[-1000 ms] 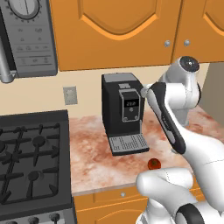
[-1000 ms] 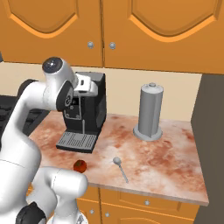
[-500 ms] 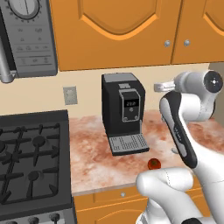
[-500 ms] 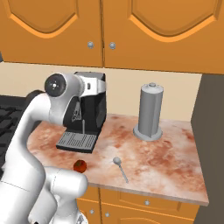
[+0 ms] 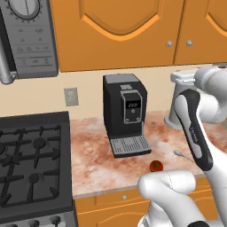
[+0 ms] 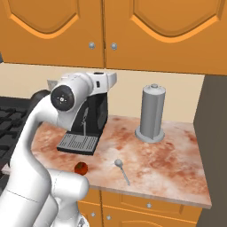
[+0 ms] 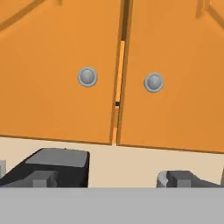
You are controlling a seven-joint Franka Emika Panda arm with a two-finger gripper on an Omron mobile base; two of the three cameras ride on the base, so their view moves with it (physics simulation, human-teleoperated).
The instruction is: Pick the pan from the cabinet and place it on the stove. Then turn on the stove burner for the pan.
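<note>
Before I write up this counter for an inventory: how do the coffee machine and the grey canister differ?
The coffee machine is black and boxy; the grey canister is a plain round cylinder. The coffee machine has a small display and a ribbed drip tray in front; the grey canister has a flared base and a small knob on top. Both stand upright on the marbled counter, against the wall.

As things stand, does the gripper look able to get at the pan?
Probably not yet. The cabinet doors are both shut, so the pan stays behind them. The open gripper faces the two knobs with nothing between, so a door pull looks feasible first.
</note>
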